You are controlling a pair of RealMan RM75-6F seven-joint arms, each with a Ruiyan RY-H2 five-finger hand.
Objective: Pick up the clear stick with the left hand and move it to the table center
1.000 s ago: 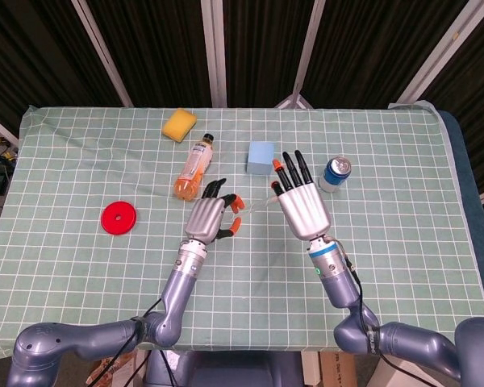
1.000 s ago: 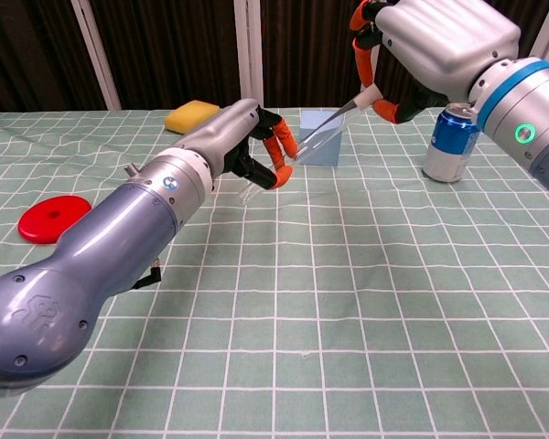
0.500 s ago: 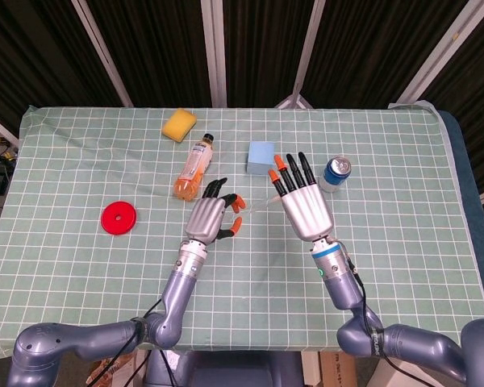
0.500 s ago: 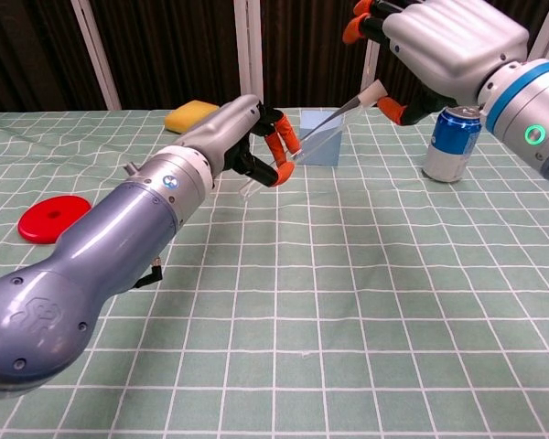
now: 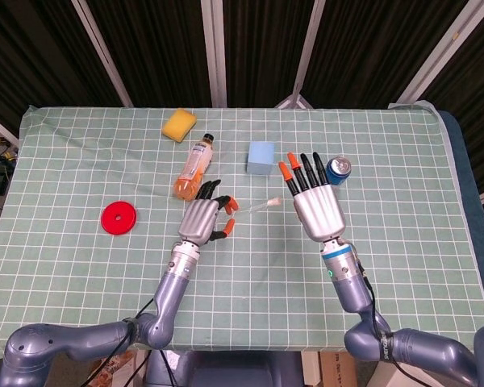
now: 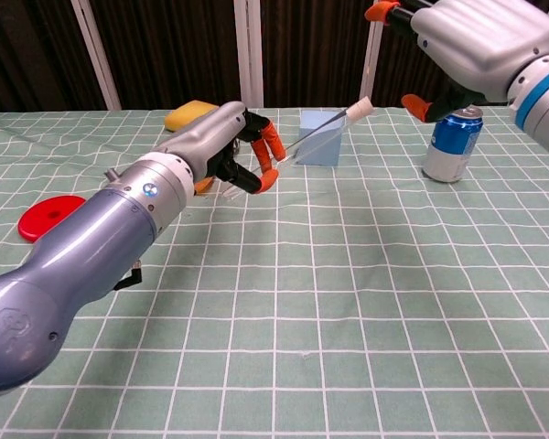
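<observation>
The clear stick (image 5: pixel 256 208) (image 6: pixel 325 127) has a white tip and is raised above the green checked table (image 5: pixel 89 258). My left hand (image 5: pixel 206 219) (image 6: pixel 238 149) pinches its near end between orange-tipped fingers. The stick slants up and to the right from that hand. My right hand (image 5: pixel 313 200) (image 6: pixel 471 46) is open with fingers spread, a little to the right of the stick's white tip and apart from it.
A blue cube (image 5: pixel 260 156) (image 6: pixel 318 137) and a blue can (image 5: pixel 336 170) (image 6: pixel 451 143) stand behind the hands. An orange drink bottle (image 5: pixel 194 165) lies beyond my left hand. A yellow sponge (image 5: pixel 179 125) (image 6: pixel 190 115) sits at the back, a red disc (image 5: pixel 118 218) (image 6: pixel 48 218) at the left.
My right hand has let go of the stick's white tip and drawn away to the right. My left hand has shifted slightly left, holding the stick alone.
</observation>
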